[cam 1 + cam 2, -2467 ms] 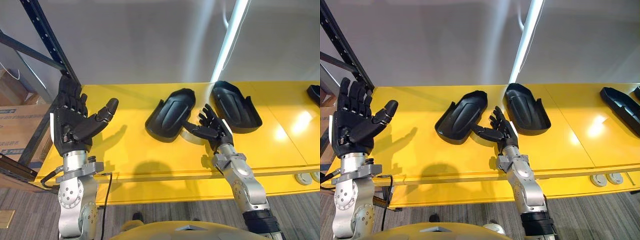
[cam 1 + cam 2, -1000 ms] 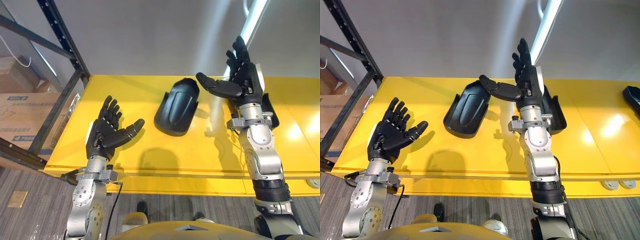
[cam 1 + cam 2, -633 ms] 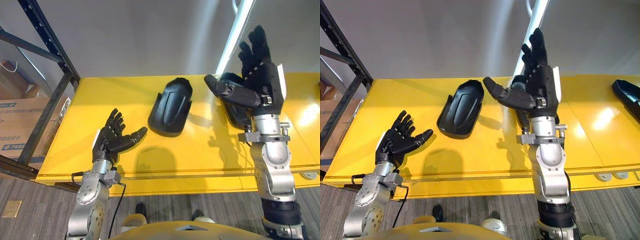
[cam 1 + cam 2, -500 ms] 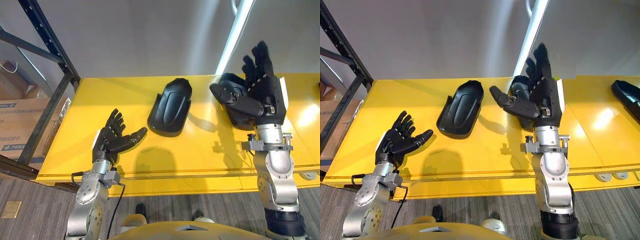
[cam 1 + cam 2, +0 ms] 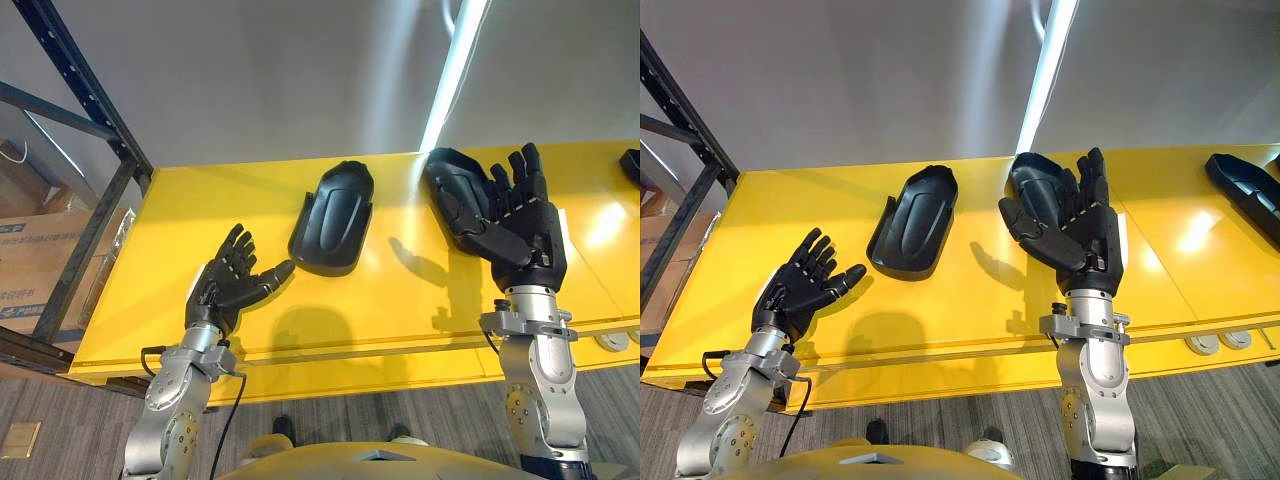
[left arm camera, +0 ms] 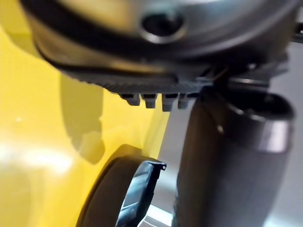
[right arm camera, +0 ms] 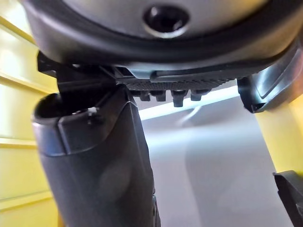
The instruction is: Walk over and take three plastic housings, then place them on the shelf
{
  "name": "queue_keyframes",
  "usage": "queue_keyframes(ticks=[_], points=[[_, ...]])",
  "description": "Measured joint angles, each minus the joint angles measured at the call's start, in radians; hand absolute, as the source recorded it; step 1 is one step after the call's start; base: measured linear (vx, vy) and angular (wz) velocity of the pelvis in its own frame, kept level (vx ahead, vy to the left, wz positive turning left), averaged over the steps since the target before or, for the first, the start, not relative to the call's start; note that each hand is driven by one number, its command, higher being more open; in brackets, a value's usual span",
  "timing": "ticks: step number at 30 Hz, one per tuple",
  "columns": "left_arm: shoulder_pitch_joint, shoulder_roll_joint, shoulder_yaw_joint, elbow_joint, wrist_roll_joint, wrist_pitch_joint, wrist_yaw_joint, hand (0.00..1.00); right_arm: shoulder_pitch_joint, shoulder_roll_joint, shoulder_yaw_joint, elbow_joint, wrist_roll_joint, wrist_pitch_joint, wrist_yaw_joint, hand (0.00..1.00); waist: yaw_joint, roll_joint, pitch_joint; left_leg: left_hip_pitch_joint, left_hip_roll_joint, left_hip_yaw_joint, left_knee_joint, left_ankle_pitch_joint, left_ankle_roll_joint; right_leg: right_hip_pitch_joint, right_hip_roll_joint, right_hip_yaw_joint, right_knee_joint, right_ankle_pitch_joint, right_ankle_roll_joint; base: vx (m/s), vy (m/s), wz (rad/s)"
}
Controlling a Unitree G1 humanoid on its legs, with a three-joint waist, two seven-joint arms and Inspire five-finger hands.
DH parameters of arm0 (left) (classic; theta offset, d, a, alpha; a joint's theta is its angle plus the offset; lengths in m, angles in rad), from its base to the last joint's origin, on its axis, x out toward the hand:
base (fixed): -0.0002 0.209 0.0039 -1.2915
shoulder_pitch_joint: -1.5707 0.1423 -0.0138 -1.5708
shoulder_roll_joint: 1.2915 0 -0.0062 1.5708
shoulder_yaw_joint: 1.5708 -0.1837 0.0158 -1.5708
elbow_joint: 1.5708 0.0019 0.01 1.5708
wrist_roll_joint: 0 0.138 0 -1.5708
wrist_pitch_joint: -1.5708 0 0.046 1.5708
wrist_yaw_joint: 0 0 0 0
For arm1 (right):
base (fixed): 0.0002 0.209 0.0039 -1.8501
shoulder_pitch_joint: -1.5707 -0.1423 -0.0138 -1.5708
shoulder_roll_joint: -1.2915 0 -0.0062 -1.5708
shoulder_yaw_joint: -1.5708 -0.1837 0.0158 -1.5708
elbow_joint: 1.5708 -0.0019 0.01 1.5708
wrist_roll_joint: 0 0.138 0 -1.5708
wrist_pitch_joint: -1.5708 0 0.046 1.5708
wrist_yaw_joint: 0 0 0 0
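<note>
Two black plastic housings lie hollow side up on the yellow table (image 5: pixel 400 290). One housing (image 5: pixel 333 218) is in the middle. The other housing (image 5: pixel 452 190) lies to its right, partly hidden behind my right hand (image 5: pixel 518 232). That hand is raised over the table's front, fingers spread and open, holding nothing. My left hand (image 5: pixel 228 283) hovers low over the front left of the table, left of the middle housing, open and empty. A third housing (image 5: pixel 1240 190) lies at the far right.
A black metal shelf upright (image 5: pixel 80 110) stands at the table's left end, with a cardboard box (image 5: pixel 30 260) beyond it. A grey wall backs the table. Two round white fittings (image 5: pixel 1215 342) sit on the front edge at the right.
My right hand has risen from low between the housings to in front of the right housing. The left hand has moved lower. The middle housing has turned a little, to lie straighter; the camera shifted.
</note>
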Motion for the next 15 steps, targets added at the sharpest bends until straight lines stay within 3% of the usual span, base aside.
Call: queue_keyframes(ticks=[15], points=[[-0.014, 0.046, -0.001, 0.032, -0.121, 0.051, -0.073, 1.00, -0.001, 0.000, 0.069, 0.000, 0.000, -0.013, -0.002, 1.00, 0.001, -0.013, -0.028, -0.002, -0.001, 0.015, 0.000, -0.001, 0.001, -0.013, -0.002, 0.016, 0.002, 0.002, 0.003, 0.00, 0.002, -0.01]])
